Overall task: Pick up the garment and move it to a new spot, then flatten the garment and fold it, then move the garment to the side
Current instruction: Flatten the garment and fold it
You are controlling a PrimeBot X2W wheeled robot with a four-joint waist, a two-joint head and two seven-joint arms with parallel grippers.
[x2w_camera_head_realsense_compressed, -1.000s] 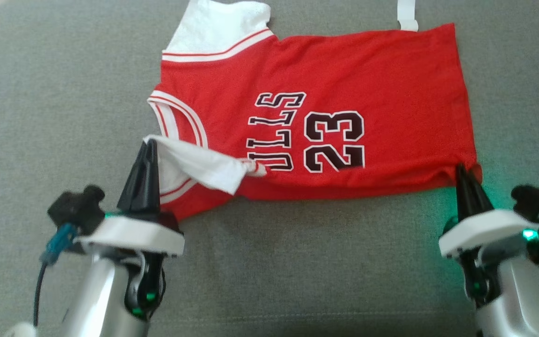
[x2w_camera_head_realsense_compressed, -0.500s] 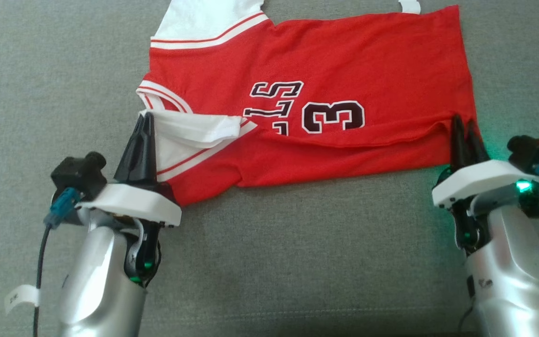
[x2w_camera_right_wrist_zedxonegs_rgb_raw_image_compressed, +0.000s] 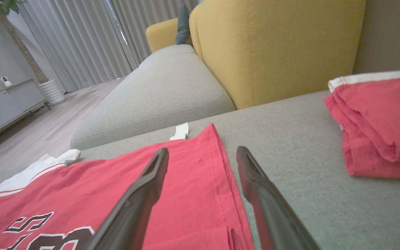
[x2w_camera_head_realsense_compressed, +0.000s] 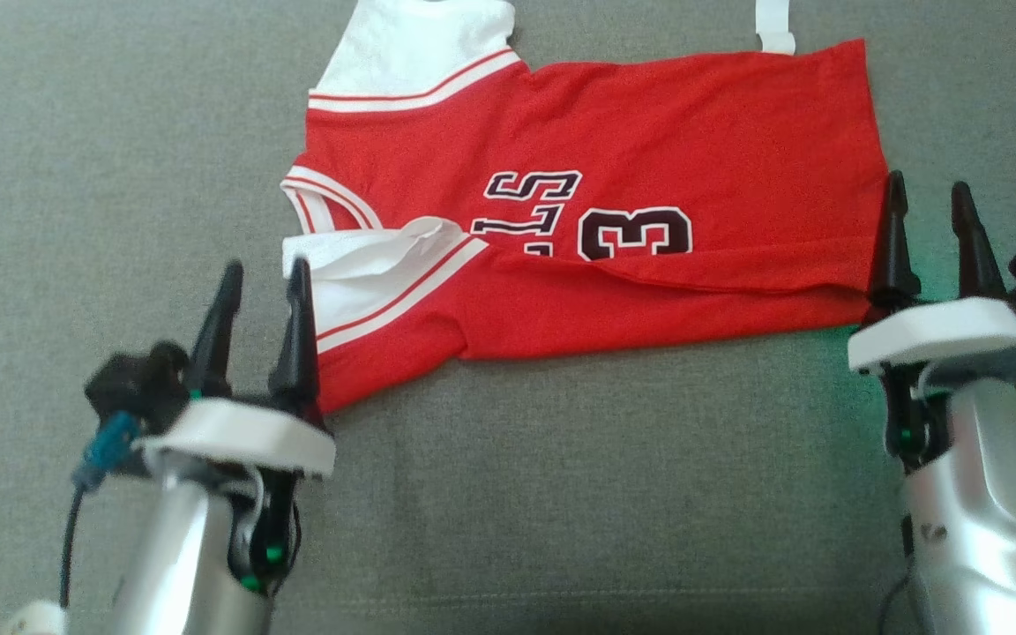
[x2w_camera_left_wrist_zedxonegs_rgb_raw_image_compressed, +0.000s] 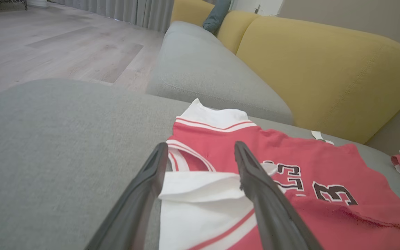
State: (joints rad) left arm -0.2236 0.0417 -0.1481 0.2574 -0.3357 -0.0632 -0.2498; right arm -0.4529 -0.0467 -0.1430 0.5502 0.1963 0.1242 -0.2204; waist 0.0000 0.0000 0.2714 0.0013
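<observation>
On the grey seat cushion [x2w_camera_head_realsense_compressed: 561, 494] the red jersey [x2w_camera_head_realsense_compressed: 649, 132] lies flat and sideways, neck opening toward the robot's left and hem toward its right. Its near long edge is folded up over the body, so the fold covers the lower half of the black number and lettering. A white sleeve is turned over onto the near-left corner, and the other white sleeve sticks out at the far-left corner.

At that near-left corner sits the left gripper [x2w_camera_head_realsense_compressed: 265, 265], its fingers spread wide and holding nothing. One finger lies over the folded sleeve and the other over bare cushion, with the sleeve's edge between them. At the hem end the right gripper [x2w_camera_head_realsense_compressed: 927, 181] is likewise spread and empty. Its inner finger stands at the hem's near corner, its outer one over the cushion. Whether any fingertip presses the cloth I cannot tell.

Both silver forearms rise from the bottom of the head view, well apart, wrists level and fingers pointing away from the robot.

A small white strip [x2w_camera_head_realsense_compressed: 774, 26] lies at the jersey's far edge. To the right rests another folded red garment [x2w_camera_right_wrist_zedxonegs_rgb_raw_image_compressed: 380, 132], and behind stands a yellow backrest [x2w_camera_right_wrist_zedxonegs_rgb_raw_image_compressed: 273, 45].
</observation>
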